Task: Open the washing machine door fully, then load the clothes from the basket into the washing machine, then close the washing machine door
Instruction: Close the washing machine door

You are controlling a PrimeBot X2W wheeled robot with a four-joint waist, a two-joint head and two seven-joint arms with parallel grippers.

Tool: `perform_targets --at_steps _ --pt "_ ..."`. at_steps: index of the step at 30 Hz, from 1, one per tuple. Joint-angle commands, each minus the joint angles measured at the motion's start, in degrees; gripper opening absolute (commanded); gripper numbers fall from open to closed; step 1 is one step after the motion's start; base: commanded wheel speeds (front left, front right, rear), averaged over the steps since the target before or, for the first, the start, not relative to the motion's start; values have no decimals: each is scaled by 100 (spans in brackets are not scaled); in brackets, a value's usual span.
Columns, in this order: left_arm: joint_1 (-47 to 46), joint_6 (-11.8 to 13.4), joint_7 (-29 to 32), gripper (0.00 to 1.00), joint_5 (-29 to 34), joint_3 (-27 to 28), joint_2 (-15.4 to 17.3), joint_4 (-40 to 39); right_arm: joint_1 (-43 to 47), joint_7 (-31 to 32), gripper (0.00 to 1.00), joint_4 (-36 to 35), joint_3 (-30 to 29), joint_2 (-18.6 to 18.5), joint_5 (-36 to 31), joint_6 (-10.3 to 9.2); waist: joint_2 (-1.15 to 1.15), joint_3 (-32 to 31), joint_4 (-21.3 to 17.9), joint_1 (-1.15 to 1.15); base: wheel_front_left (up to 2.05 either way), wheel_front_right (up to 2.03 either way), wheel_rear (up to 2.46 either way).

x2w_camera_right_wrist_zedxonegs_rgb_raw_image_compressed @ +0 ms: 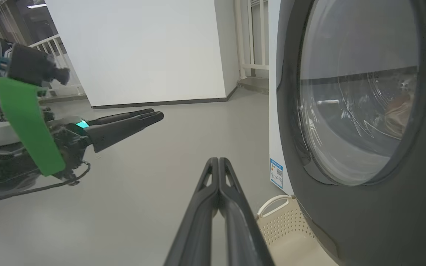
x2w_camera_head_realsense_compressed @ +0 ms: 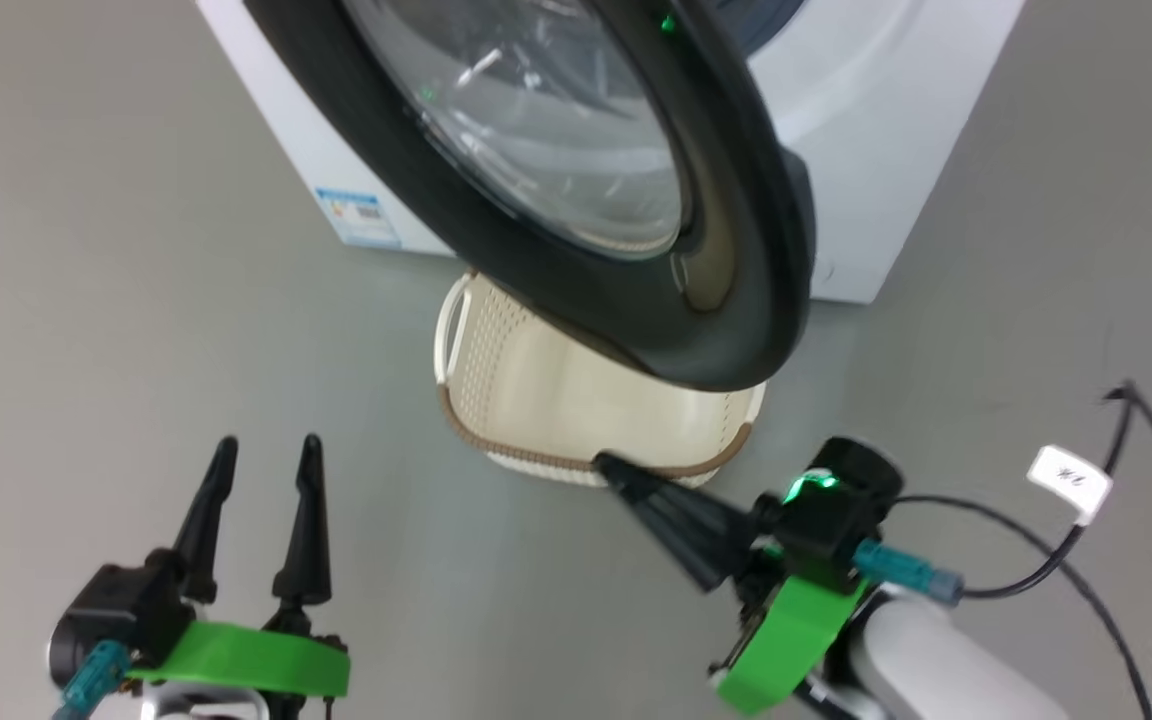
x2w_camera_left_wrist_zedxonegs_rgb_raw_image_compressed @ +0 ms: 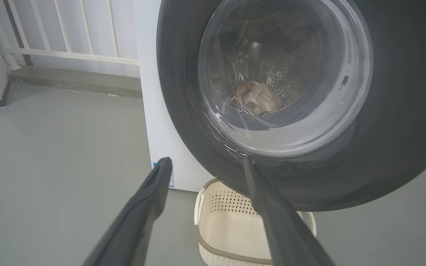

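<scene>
The washing machine (x2w_camera_head_realsense_compressed: 876, 150) stands at the top of the head view. The washing machine door (x2w_camera_head_realsense_compressed: 736, 300), a black ring with a glass bowl, stands out from the machine's front and hangs over the basket (x2w_camera_head_realsense_compressed: 486, 350). The basket's inside (x2w_camera_left_wrist_zedxonegs_rgb_raw_image_compressed: 231, 229) looks bare. Through the door glass, clothes (x2w_camera_left_wrist_zedxonegs_rgb_raw_image_compressed: 257, 98) show as a pale and orange-brown bundle in the steel drum. My left gripper (x2w_camera_head_realsense_compressed: 268, 445) is open and holds nothing, on the floor side left of the basket. My right gripper (x2w_camera_head_realsense_compressed: 604, 462) is shut on nothing, its tip at the basket's near rim, below the door.
A black cable with a white tag (x2w_camera_head_realsense_compressed: 1069, 480) runs from my right gripper above the grey floor at the right. A white railing (x2w_camera_left_wrist_zedxonegs_rgb_raw_image_compressed: 68, 37) and a white wall (x2w_camera_right_wrist_zedxonegs_rgb_raw_image_compressed: 142, 51) stand beyond the machine. My left gripper (x2w_camera_right_wrist_zedxonegs_rgb_raw_image_compressed: 156, 113) shows at the left of the right wrist view.
</scene>
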Motion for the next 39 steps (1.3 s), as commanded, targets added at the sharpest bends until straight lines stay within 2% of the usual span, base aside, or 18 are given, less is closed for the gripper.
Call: perform_targets --at_steps 1,13,25,34,39 --pt "-227 -15 -36 100 -74 121 63 -173 -74 -82 0 -20 -121 123 -95 9 0 312 179 0 0 0 0" --pt "-559 -15 -36 100 -203 -135 54 -176 -512 -277 0 480 -1355 459 -578 9 0 808 208 0 0 0 0" --pt "-826 -15 -36 100 -270 -240 71 -183 -1037 -351 0 328 -2454 631 -958 9 0 1260 225 0 0 0 0" --pt "-1030 -15 -36 100 -332 -395 79 -236 -1746 -331 0 349 -2838 552 -1211 9 0 1681 278 0 0 0 0" --pt "-1126 -15 -36 100 -360 -493 88 -245 -2002 -338 0 287 -3338 708 -1398 9 0 1893 235 0 0 0 0"
